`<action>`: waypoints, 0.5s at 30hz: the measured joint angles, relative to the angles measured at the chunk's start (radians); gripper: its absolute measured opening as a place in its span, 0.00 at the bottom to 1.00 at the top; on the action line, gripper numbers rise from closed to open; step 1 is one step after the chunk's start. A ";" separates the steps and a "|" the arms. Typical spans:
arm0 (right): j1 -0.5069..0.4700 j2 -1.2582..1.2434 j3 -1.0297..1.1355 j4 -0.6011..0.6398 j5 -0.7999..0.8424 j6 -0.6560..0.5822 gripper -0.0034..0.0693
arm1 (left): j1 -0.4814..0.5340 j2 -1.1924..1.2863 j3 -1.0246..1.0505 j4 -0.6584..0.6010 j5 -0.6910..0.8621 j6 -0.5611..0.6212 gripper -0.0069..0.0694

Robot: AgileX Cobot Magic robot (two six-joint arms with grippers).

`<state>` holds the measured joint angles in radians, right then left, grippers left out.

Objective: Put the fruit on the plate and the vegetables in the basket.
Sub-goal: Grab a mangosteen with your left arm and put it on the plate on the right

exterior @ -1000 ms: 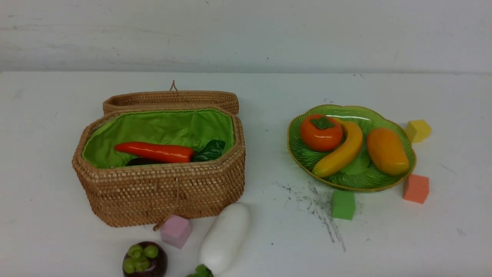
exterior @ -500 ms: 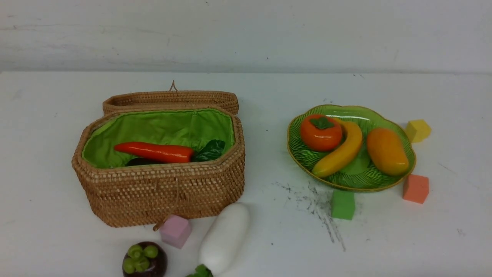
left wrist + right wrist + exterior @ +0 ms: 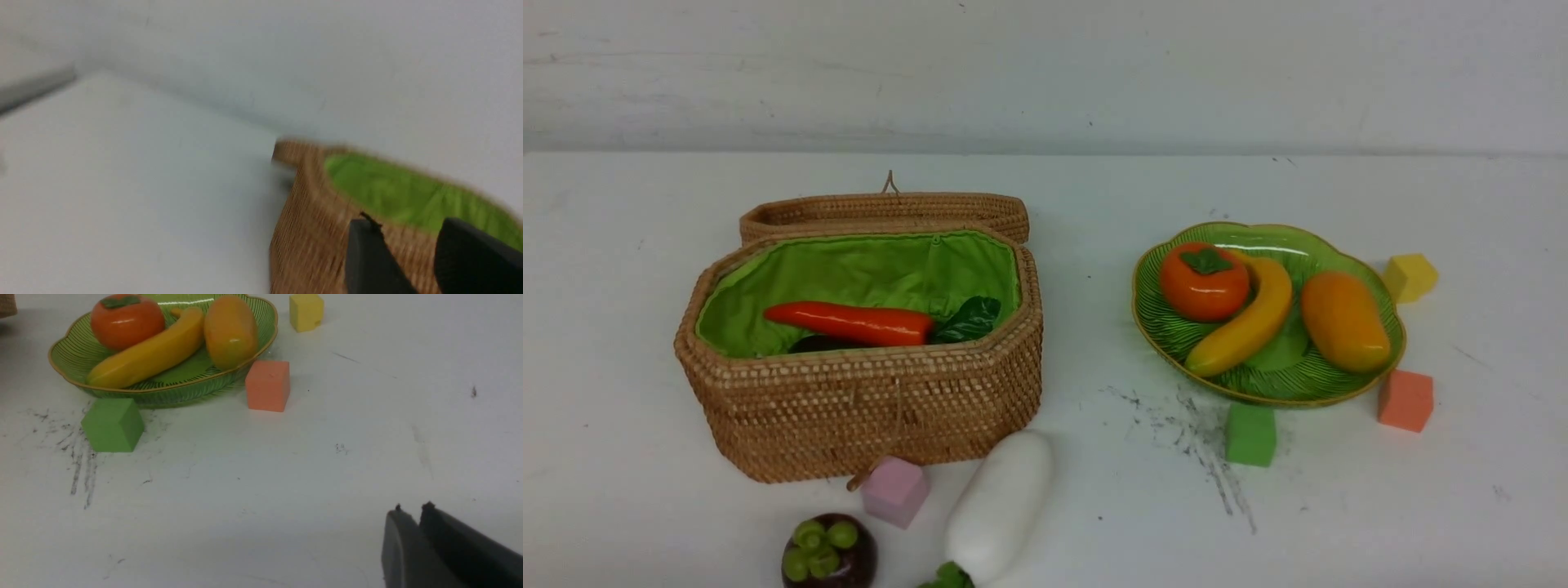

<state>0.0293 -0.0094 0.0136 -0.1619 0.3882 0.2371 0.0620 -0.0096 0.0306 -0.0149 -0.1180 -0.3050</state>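
Note:
The open basket (image 3: 858,408) holds the red pepper, with a dark eggplant (image 3: 817,345) just showing beneath it. On the plate (image 3: 1168,343) lie the persimmon (image 3: 1205,282), banana (image 3: 1245,322) and mango (image 3: 1343,321). The white radish (image 3: 1001,506) and the mangosteen (image 3: 829,555) rest on the table in front of the basket. Neither gripper shows in the front view. My left gripper (image 3: 408,224) is open and empty beside the basket's wall (image 3: 318,228), in a blurred view. My right gripper (image 3: 412,506) is shut on nothing, over bare table well short of the plate (image 3: 122,390).
A pink cube (image 3: 896,490) touches the basket's front by the radish. A green cube (image 3: 1251,435), an orange cube (image 3: 1405,400) and a yellow cube (image 3: 1411,278) stand around the plate. The basket's lid (image 3: 886,211) lies folded back behind it. Dark scuffs mark the table near the green cube.

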 joint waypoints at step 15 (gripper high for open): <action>0.000 0.000 0.000 -0.002 0.000 0.007 0.18 | 0.000 0.309 -0.494 -0.061 0.257 -0.008 0.40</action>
<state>0.0293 -0.0094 0.0136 -0.1638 0.3882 0.2436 0.0620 0.2989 -0.4632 -0.0758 0.1385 -0.3134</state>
